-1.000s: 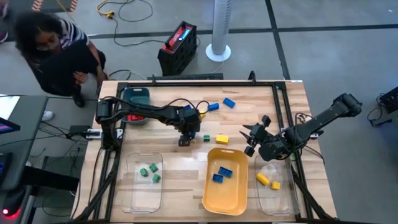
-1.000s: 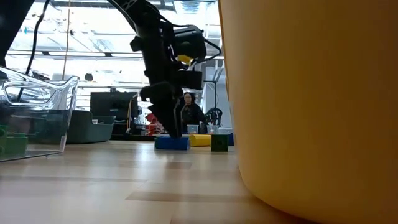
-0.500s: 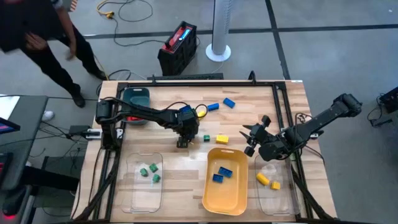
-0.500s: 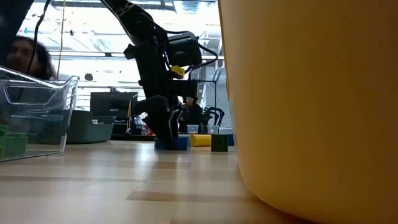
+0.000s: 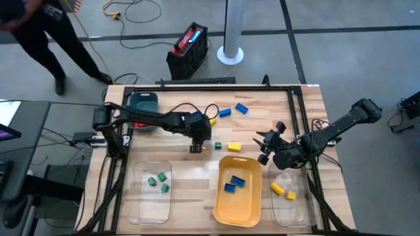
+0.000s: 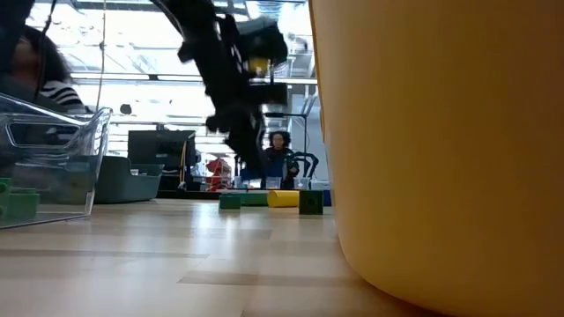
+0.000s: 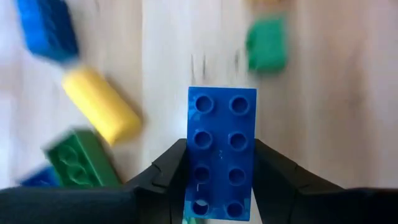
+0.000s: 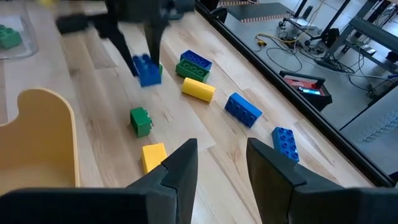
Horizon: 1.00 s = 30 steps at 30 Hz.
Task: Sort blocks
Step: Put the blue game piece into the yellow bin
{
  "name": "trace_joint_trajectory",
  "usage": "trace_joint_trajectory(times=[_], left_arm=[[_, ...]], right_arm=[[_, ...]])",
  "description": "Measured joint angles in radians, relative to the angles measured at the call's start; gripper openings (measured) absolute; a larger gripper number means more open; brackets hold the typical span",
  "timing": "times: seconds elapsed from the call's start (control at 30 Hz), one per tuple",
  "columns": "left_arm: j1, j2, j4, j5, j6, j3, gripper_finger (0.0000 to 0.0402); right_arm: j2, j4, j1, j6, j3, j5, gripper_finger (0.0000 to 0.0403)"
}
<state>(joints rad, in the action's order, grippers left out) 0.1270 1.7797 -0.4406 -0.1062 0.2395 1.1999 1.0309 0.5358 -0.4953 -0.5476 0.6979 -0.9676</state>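
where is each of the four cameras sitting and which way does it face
High view: overhead, looking straight down at the table, both arms and trays.
Low view: at tabletop height, looking level past the yellow tray; the left arm descends.
Left wrist view: looks past the left gripper clamping a blue block.
Right wrist view: looks past the open right gripper across the table.
Shared: the wrist views both show that blue block.

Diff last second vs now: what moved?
The left gripper closed on the blue block it was straddling on the table and lifted it; in the low view its spot is bare. A person walked off toward the upper left. Unchanged: the right gripper waiting above the table, the yellow tray and both clear trays.
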Motion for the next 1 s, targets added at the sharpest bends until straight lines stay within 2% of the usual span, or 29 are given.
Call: trace_joint_trajectory(times=[0.1,0.23,0.4,0.5,0.73,1.0], left_arm=[[-0.043,-0.066,0.049,-0.002,0.017,0.001,0.0129],[-0.128,-0.164,0.139,-0.054,0.027,0.001,0.0129],[-0.275,-0.193,0.316,-0.057,0.018,0.001,0.0129],[-0.34,-0.154,0.374,-0.054,-0.011,0.013,0.0129],[-0.411,0.011,0.343,-0.046,-0.079,0.142,0.0129],[-0.445,0.176,0.263,-0.03,-0.132,0.295,0.0132]], right_arm=[[0.0,0.002,0.0,-0.001,0.0,0.0,0.0152],[-0.004,0.008,0.0,-0.001,0.0,0.002,0.0152],[-0.012,0.007,0.016,-0.002,0.001,0.003,0.0152],[-0.013,0.006,0.054,0.003,0.001,0.007,0.0152],[-0.012,-0.001,0.176,0.074,0.029,0.122,0.0152],[-0.012,0.005,0.19,0.12,0.061,0.139,0.0152]])
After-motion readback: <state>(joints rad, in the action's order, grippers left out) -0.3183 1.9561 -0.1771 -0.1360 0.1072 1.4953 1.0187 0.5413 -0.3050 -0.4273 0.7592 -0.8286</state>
